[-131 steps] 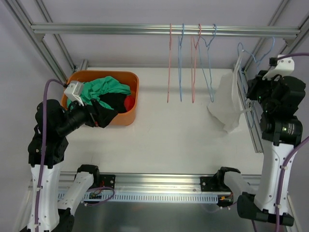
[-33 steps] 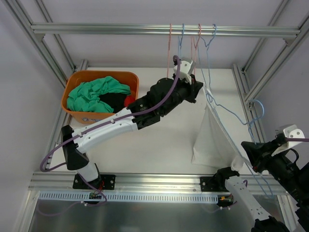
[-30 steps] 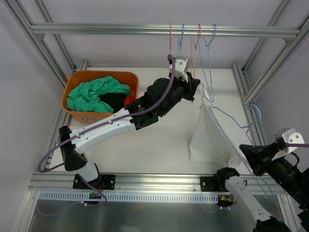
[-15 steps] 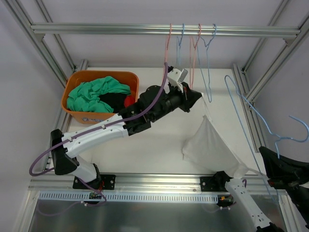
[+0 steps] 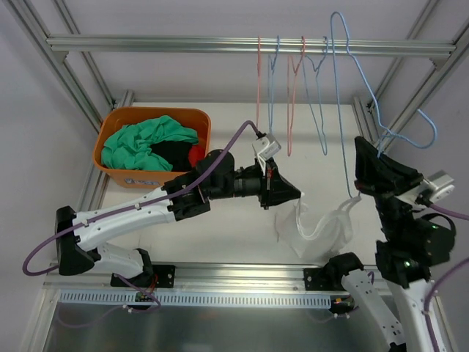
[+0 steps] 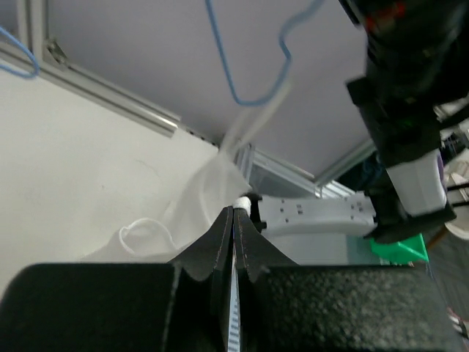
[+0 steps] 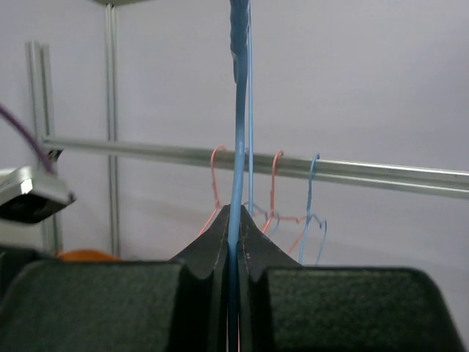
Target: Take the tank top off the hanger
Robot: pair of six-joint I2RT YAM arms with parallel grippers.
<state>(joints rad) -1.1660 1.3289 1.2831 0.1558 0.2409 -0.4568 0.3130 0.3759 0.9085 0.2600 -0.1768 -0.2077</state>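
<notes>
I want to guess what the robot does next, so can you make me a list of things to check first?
1. Left gripper shut on the tank top: ok.
2. Right gripper shut on the blue hanger: ok.
3. Tank top fully off the blue hanger: not ok. In the left wrist view a white strap looks like it runs up to the wire.
4. Tank top slack, not stretched tight: ok. It sags onto the table.
5. Blue hanger apart from the other hangers on the rail: cannot tell. In the top view its wire runs close beside them.
</notes>
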